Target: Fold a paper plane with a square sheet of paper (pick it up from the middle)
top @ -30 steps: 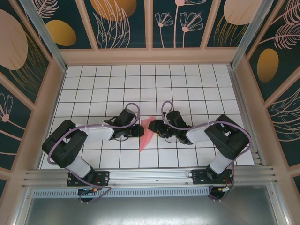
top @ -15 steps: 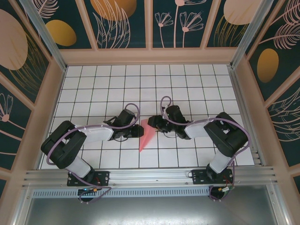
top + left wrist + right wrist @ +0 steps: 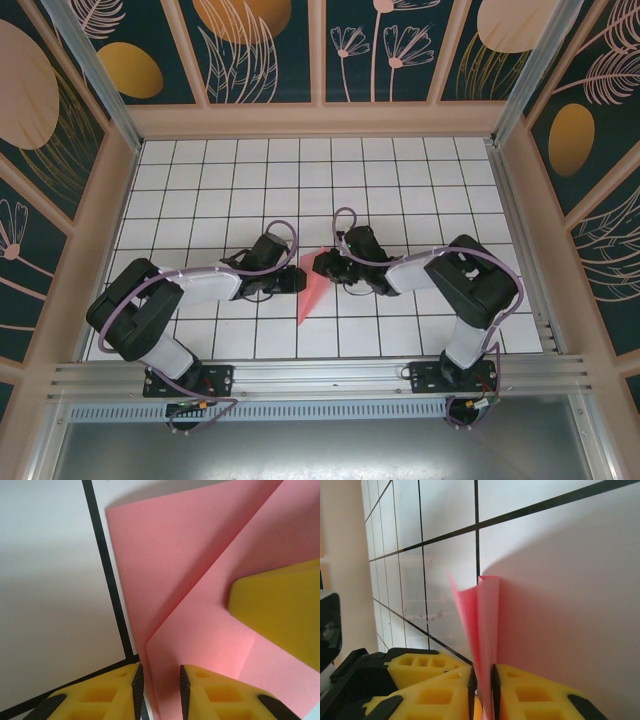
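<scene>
The square sheet of paper (image 3: 309, 293) is pink and folded into a long wedge, its sharp tip toward the near edge. It lies on the white grid table (image 3: 400, 190) between the two arms. In the left wrist view the paper's (image 3: 170, 555) overlapping flaps show. My left gripper (image 3: 299, 280) is at its left side, and its jaws (image 3: 158, 692) stand a little apart astride the paper's folded edge. My right gripper (image 3: 321, 265) is at the wedge's wide far end. It (image 3: 481, 687) is closing on upright layers of the paper (image 3: 488, 612).
One yellow finger (image 3: 280, 610) of the right gripper rests over the paper in the left wrist view. Patterned walls (image 3: 320, 60) close off the back and sides, and a metal rail (image 3: 320, 375) runs along the near edge by the arm bases.
The right gripper has moved left onto the paper's far end and is closing on it. The left gripper and the wedge's tip have stayed put.
</scene>
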Controlling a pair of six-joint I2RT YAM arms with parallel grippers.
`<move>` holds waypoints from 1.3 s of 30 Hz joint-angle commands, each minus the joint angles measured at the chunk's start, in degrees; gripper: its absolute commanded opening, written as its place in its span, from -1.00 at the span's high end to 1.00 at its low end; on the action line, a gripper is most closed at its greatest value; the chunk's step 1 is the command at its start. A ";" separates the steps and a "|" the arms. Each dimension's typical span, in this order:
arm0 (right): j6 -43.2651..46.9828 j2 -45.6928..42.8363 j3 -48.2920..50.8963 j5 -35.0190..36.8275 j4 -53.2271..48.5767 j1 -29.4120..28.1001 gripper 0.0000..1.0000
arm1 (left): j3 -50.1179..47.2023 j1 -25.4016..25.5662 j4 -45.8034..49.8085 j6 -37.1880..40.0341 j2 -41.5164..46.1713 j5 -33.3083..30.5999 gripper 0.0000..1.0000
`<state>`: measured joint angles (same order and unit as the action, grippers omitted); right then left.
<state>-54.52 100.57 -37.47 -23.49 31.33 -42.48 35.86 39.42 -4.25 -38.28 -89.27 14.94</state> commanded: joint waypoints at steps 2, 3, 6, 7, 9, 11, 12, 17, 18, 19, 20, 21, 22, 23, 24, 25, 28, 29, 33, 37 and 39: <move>2.12 -1.03 -2.64 3.19 -3.72 -0.50 0.80 | -0.79 -0.19 0.43 -1.42 3.56 -0.17 0.43; 3.03 -2.06 -2.99 4.01 -5.22 -0.50 0.83 | -0.87 -0.20 0.75 -1.74 4.74 -0.73 0.42; 7.04 -5.72 -5.29 6.64 -12.64 -0.41 0.86 | -1.54 -0.14 1.67 -3.13 9.57 -4.68 0.33; 8.72 -6.88 -6.69 8.24 -16.50 -0.50 0.88 | -1.86 -0.13 1.94 -3.64 11.40 -6.19 0.32; 12.62 -9.81 -10.69 13.89 -27.52 -0.66 0.88 | -2.77 -0.13 2.76 -4.59 15.66 -10.59 0.25; 15.53 -12.13 -14.62 20.79 -38.57 -0.83 0.88 | -3.71 -0.15 3.73 -5.36 19.48 -14.60 0.20; 16.70 -13.20 -16.80 23.87 -43.49 -0.95 0.87 | -4.25 -0.22 4.18 -5.61 21.58 -16.61 0.17; 17.69 -15.16 -26.14 42.98 -65.32 -1.79 0.85 | -7.46 -0.70 5.60 -5.51 30.84 -24.01 0.01; 17.23 -14.53 -28.54 46.87 -70.21 -2.26 0.85 | -8.05 -0.76 5.97 -5.36 32.60 -25.26 -0.04; 16.88 -13.54 -30.93 50.40 -74.86 -2.87 0.85 | -8.70 -0.88 6.37 -5.24 34.21 -26.38 -0.12; 16.42 -12.25 -33.22 53.14 -78.78 -3.57 0.85 | -9.22 -0.95 6.55 -5.14 35.41 -27.19 -0.15; 15.59 -10.27 -35.73 55.76 -82.70 -4.29 0.85 | -9.67 -1.06 7.12 -5.19 36.75 -28.33 -0.18; 15.03 -8.21 -38.13 57.35 -86.00 -5.06 0.85 | -10.04 -1.01 7.69 -5.26 38.02 -29.23 -0.18; 14.66 -6.10 -39.91 58.22 -88.11 -5.80 0.85 | -10.39 -1.15 8.10 -5.43 39.02 -29.99 -0.19; 14.31 -3.62 -41.83 58.90 -89.88 -6.71 0.85 | -10.77 -1.14 8.52 -5.91 40.27 -30.97 -0.21; 14.33 -1.10 -43.49 59.00 -90.91 -7.67 0.85 | -11.26 -1.18 8.85 -6.32 41.56 -31.79 -0.23; 14.42 7.79 -49.92 58.86 -94.26 -10.32 0.83 | -12.33 -1.20 9.76 -7.56 45.48 -33.99 -0.27; 14.47 11.01 -52.35 58.36 -95.49 -11.00 0.82 | -12.56 -1.19 10.20 -7.75 46.64 -34.47 -0.28; 15.73 24.41 -64.95 54.52 -98.11 -14.10 0.77 | -12.77 -1.22 12.40 -7.74 51.47 -36.87 -0.34; 17.95 34.06 -77.53 47.55 -96.82 -16.55 0.43 | -11.91 -1.19 15.57 -7.16 54.41 -37.36 -0.37; 19.08 34.39 -79.74 42.82 -93.24 -16.86 0.11 | -11.11 -1.23 17.47 -7.07 55.25 -36.88 -0.38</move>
<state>-37.17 135.33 -112.64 25.58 -61.39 -58.59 23.64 38.57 8.88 -45.32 -35.00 -20.47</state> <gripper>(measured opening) 0.419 0.686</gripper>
